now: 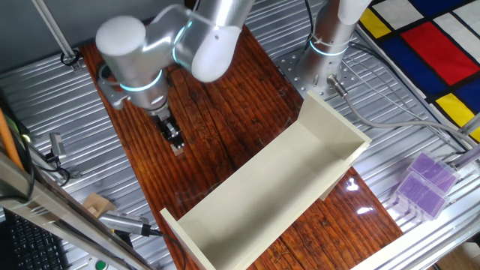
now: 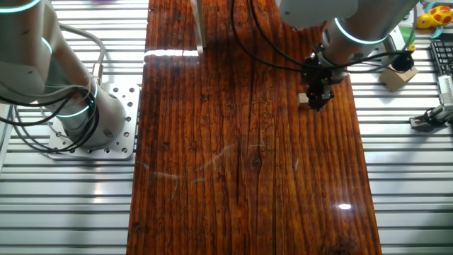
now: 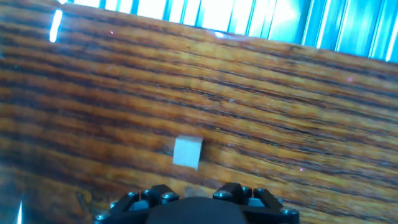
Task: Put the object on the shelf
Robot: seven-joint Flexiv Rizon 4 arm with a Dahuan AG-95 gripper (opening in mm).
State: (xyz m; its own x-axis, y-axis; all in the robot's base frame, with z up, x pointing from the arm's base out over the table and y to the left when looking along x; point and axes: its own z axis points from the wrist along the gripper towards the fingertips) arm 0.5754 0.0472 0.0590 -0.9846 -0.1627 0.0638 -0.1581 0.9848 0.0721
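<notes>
The object, a tiny light tan cube [image 1: 178, 148], lies on the dark wood tabletop [image 1: 225, 112], left of the shelf. It also shows in the other fixed view [image 2: 303, 99] and in the hand view [image 3: 187, 152]. My gripper [image 1: 174, 137] hangs just above the cube, its dark fingers close beside it [image 2: 318, 97]. In the hand view the gripper [image 3: 193, 194] sits at the bottom edge, jaws apart and empty, with the cube a little ahead of them. The long cream-white shelf [image 1: 300, 161] lies diagonally across the right of the table, open side up.
A purple translucent box [image 1: 424, 184] stands at the right on the metal slats. A larger pale wood block [image 1: 96, 204] lies at the lower left, also in the other fixed view [image 2: 396, 76]. A second arm's base [image 1: 330, 37] stands behind the shelf.
</notes>
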